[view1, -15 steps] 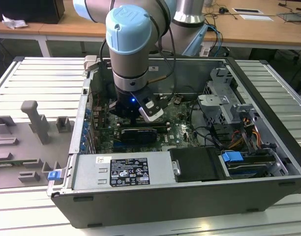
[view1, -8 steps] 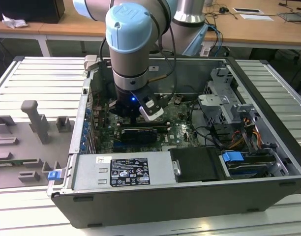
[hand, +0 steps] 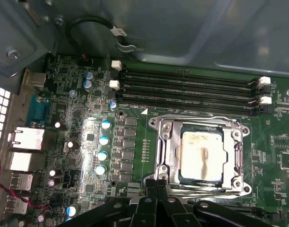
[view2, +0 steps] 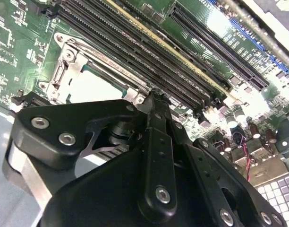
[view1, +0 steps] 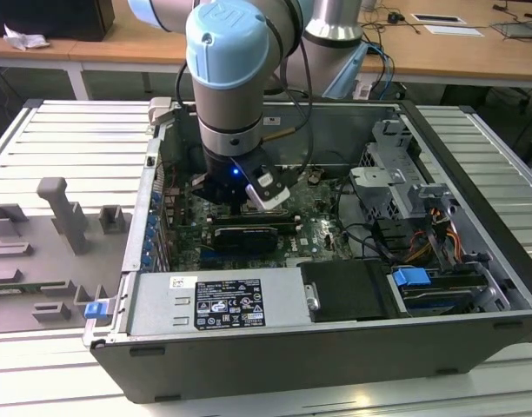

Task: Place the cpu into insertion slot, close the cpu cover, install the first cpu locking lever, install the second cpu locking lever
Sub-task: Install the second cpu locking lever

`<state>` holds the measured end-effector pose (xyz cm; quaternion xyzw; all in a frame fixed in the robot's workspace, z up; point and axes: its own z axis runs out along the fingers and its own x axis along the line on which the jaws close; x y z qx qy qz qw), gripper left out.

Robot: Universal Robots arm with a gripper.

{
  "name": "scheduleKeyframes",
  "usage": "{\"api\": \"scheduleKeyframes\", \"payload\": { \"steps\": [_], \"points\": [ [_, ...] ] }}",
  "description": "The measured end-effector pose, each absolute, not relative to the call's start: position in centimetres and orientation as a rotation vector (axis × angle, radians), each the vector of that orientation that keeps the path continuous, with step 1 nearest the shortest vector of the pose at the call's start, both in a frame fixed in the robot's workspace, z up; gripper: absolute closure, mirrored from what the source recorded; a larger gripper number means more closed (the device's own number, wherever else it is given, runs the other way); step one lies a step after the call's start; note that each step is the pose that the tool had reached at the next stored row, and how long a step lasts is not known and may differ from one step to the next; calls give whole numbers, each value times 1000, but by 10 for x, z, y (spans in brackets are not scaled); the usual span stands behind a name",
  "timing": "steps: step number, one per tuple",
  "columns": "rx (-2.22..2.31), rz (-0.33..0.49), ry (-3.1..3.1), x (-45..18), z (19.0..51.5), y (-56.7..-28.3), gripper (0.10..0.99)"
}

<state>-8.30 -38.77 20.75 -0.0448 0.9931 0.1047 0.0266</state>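
Open computer case [view1: 275, 347] lies on a slatted tabletop [view1: 66, 130]; the arm reaches down into it, over the green motherboard [hand: 135, 142]. In the first wrist view the cpu [hand: 201, 152] sits flat inside the insertion slot [hand: 175, 153], pale metal top up, with faint smears across it. The cpu cover [hand: 239, 151] lies down around the chip, its silvery frame flush on the socket and the chip showing through the cut-out. The hand [hand: 157, 185] hangs just beside the socket's near edge, fingertips [hand: 148, 183] drawn close together with nothing between them; whether they touch the frame cannot be told. In the second wrist view the black fingers [view2: 156, 142] cross in front of the socket, with the cpu [view2: 95, 87] pale behind them. Long black memory slots [hand: 187, 85] run alongside the socket's far edge. Grey fixture blocks [view1: 62, 217] stand on the tabletop at the exterior view's left.
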Motion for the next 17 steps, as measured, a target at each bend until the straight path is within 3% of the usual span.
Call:
{"api": "scheduleKeyframes", "payload": {
  "steps": [11,14,17],
  "points": [
    [-139,327,3065,-84,204,-389,980],
    [-137,385,3057,-84,201,-389,980],
    [-137,394,3056,-84,196,-389,980]
  ]
}}
